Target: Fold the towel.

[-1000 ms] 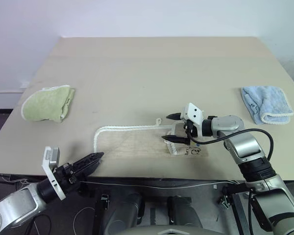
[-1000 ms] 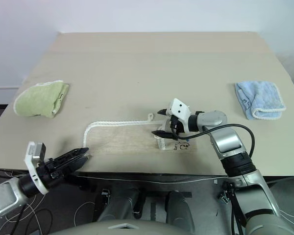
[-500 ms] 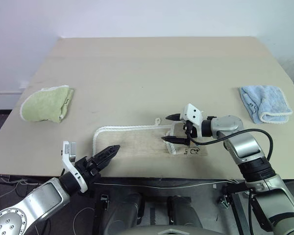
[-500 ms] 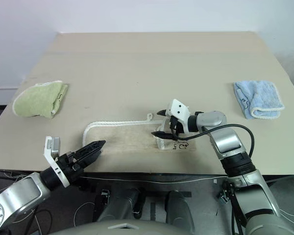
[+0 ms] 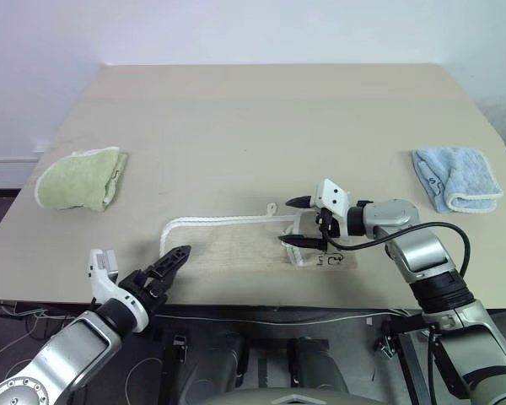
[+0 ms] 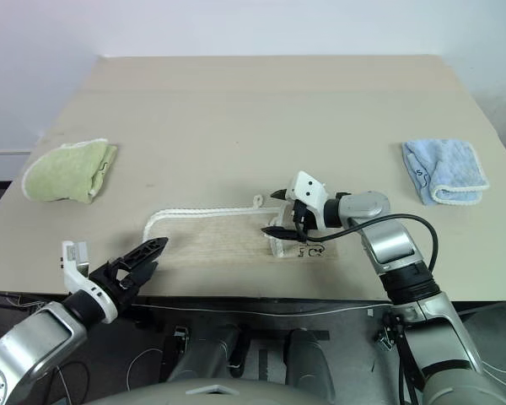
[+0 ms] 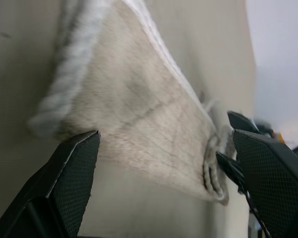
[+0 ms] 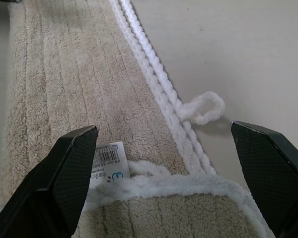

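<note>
The towel is a beige strip with white corded edging, lying flat near the table's front edge. Its right end is turned over and shows a small dark mark. My right gripper hovers open over that right end, one finger on each side of the edging. In the right wrist view the white loop and a label lie between the fingers. My left gripper is open just short of the towel's left corner, pointing along the strip and holding nothing.
A folded light green towel lies at the table's left side. A folded light blue towel lies at the right. The table's front edge runs just behind the left gripper.
My left wrist has swung round, so the gripper now points along the strip from beside the towel's left corner. The right gripper and the towel have stayed put.
</note>
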